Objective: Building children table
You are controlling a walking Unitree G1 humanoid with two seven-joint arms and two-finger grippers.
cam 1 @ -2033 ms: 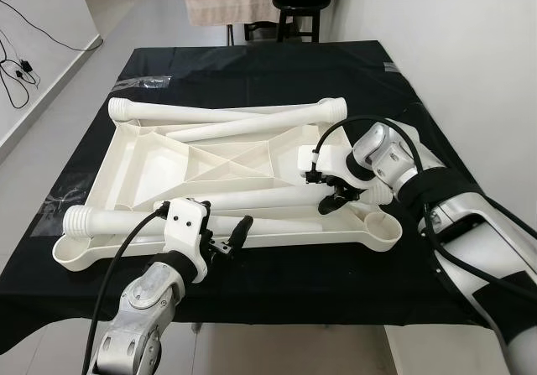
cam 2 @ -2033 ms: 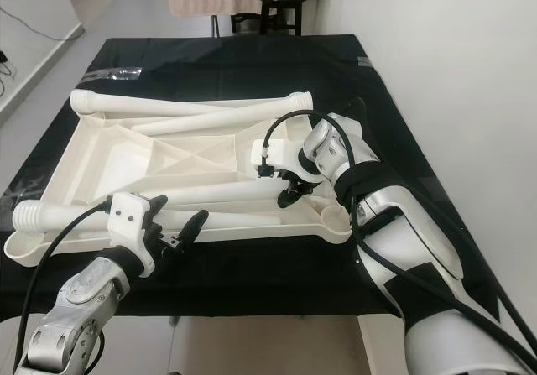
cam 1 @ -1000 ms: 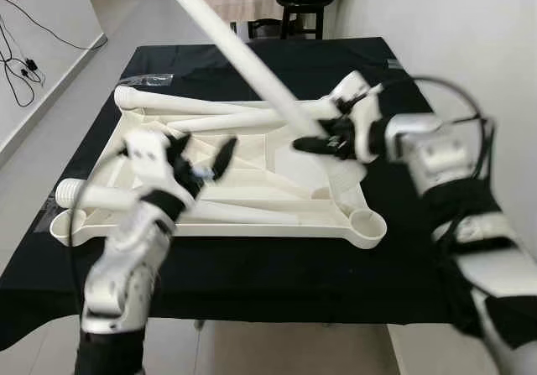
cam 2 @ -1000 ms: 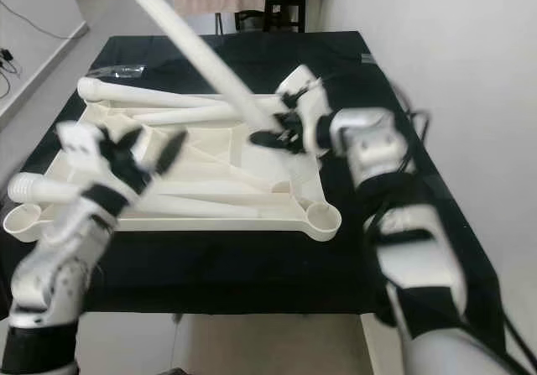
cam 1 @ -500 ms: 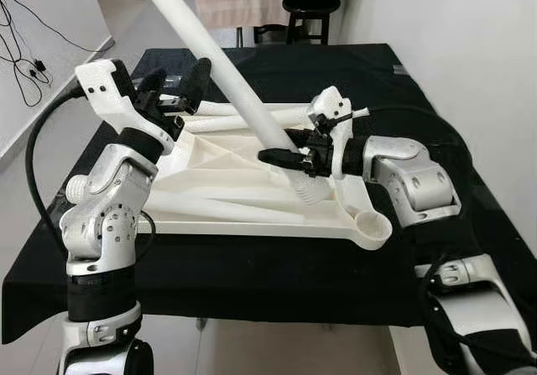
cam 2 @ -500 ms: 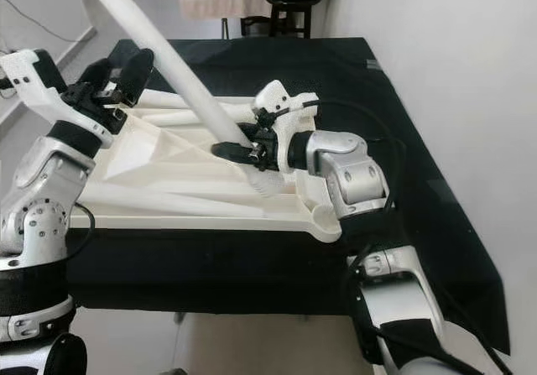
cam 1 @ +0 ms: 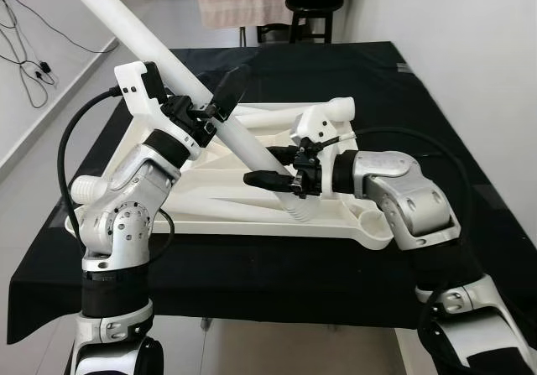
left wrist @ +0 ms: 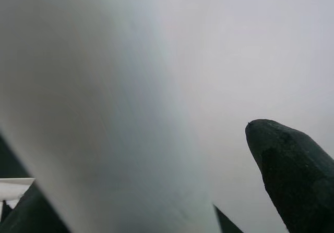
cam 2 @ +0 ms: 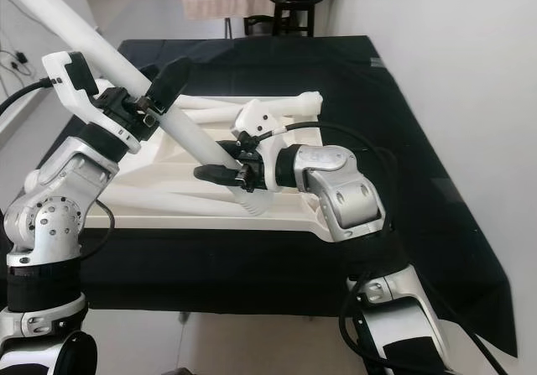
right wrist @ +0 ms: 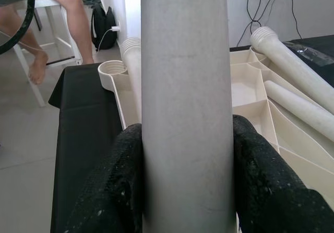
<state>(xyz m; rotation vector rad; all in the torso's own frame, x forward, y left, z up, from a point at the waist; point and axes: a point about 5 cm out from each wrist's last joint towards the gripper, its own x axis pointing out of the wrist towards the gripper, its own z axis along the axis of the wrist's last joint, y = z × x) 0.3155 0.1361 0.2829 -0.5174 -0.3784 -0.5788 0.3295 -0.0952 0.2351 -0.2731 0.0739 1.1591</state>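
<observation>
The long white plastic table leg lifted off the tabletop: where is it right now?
The long white plastic table leg slants over the upturned white tabletop, its lower threaded end clamped by the right gripper, its middle between the left gripper fingers.

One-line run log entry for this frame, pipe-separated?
right pincer: shut on long white plastic table leg near threaded end | left pincer: open around same leg higher up | leg: tilted above upturned white tabletop
</observation>
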